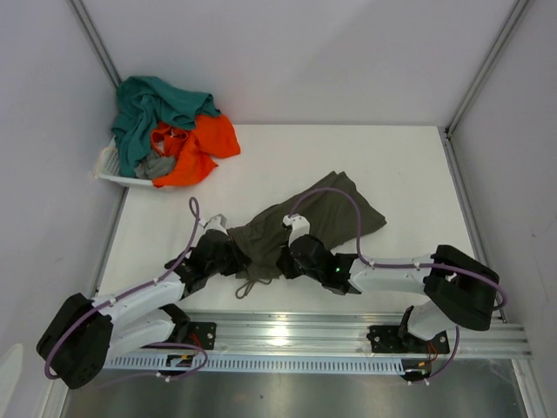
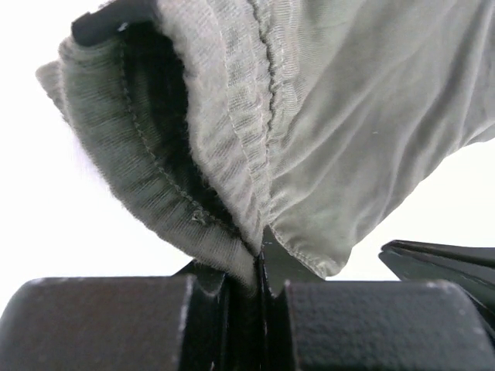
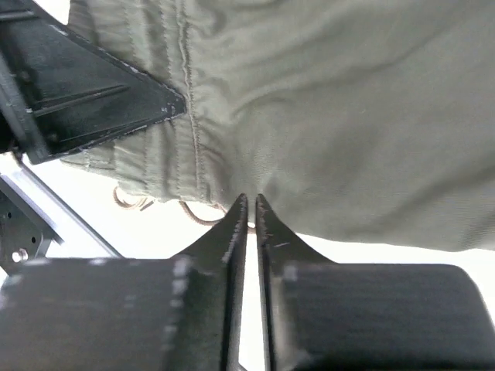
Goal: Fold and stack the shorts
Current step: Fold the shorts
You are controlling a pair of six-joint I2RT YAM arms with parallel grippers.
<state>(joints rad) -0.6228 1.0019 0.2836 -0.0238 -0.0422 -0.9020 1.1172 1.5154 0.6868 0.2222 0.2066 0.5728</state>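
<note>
A dark olive-green pair of shorts lies crumpled across the middle of the table, its drawstring trailing toward the front edge. My left gripper is at the waist end, and in the left wrist view its jaws are shut on a fold of the ribbed waistband. My right gripper sits just to its right. Its jaws are shut to a hairline slit, tips against the cloth's edge, with nothing between them.
A white basket stands at the back left corner, holding teal, orange and grey shorts. A metal rail runs along the near edge. Walls close in on both sides.
</note>
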